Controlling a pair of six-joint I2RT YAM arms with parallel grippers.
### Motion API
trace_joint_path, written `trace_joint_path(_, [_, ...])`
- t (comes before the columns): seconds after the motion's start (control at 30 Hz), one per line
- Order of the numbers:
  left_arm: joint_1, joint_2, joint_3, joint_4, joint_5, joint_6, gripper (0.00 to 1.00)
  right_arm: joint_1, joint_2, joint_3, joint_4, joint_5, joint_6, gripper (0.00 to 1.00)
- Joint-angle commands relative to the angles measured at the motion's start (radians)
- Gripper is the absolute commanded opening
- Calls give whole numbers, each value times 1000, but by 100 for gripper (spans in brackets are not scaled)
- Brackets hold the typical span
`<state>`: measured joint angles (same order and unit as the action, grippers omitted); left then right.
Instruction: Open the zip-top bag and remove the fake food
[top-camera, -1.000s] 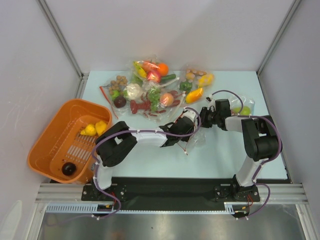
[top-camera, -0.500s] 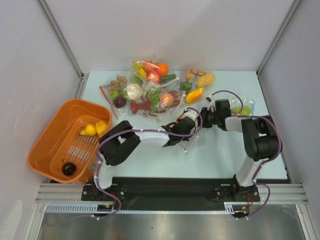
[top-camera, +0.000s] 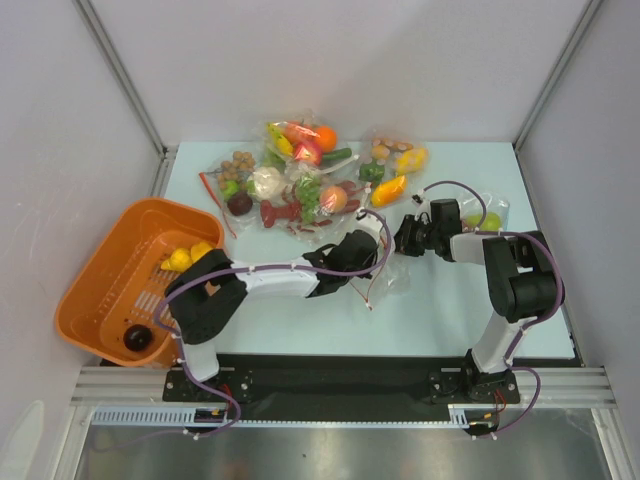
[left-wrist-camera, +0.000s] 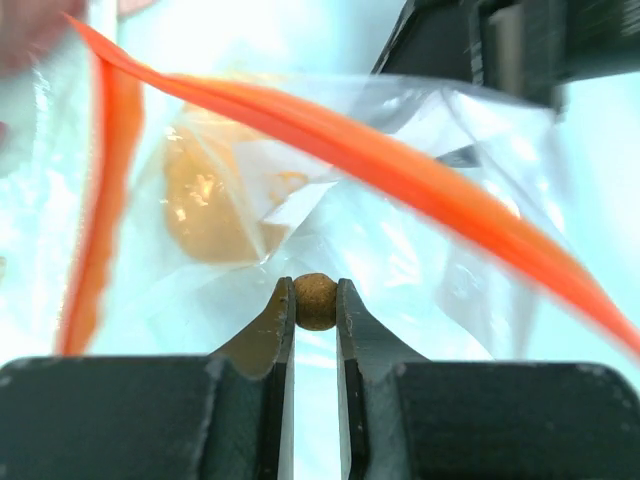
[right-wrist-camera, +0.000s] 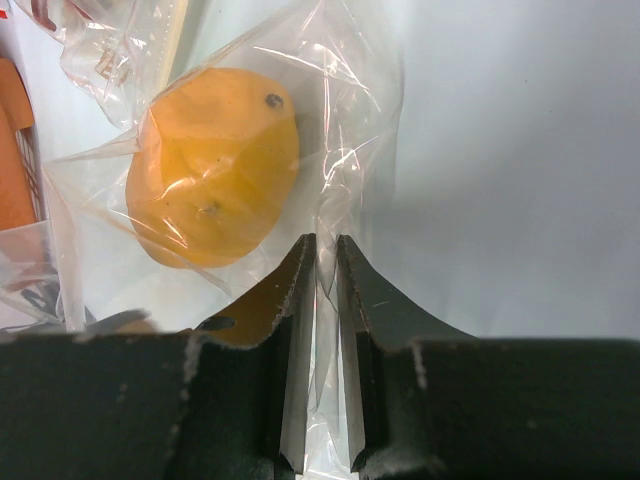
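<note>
As the left arm (top-camera: 275, 275) swings its elbow toward the orange basket (top-camera: 95, 285), the left gripper (left-wrist-camera: 315, 288), clamped on a small brown ball (left-wrist-camera: 316, 302), draws back from the gaping zip-top bag (left-wrist-camera: 400, 250) between both grippers: one piece out. Beyond, the right gripper (right-wrist-camera: 326, 245) pinches its film. An orange piece (right-wrist-camera: 215, 165), probably fruit, remains inside.

Orange basket (top-camera: 105, 265) left of heaped clear toy-food bags (top-camera: 300, 185)

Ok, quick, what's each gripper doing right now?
Left gripper: closed on a small brown ball.
Right gripper: closed, pinching the zip-top bag plastic.
</note>
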<state>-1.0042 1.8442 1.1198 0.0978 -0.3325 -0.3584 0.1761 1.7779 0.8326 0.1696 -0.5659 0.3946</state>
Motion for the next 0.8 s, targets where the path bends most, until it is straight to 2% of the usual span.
trace_joint_path(0.0, [-7, -98, -43, 51, 26, -20, 8, -6, -23, -6, 13, -3, -13, 19])
trace_joint_path(0.2, [-14, -169, -81, 11, 63, -21, 8, -9, -20, -9, 15, -5, -13, 19])
trace_joint_path(0.37, [-16, -287, -146, 11, 92, 7, 8, -15, -18, -12, 16, -2, -14, 19])
trace_joint_path(0.6, [-4, -440, -181, -36, 209, 19, 8, -18, -8, -18, 28, -9, -8, 19])
trace_joint_path(0.77, [70, -571, -239, -46, 323, -4, 8, -21, -8, -21, 31, -14, -10, 19])
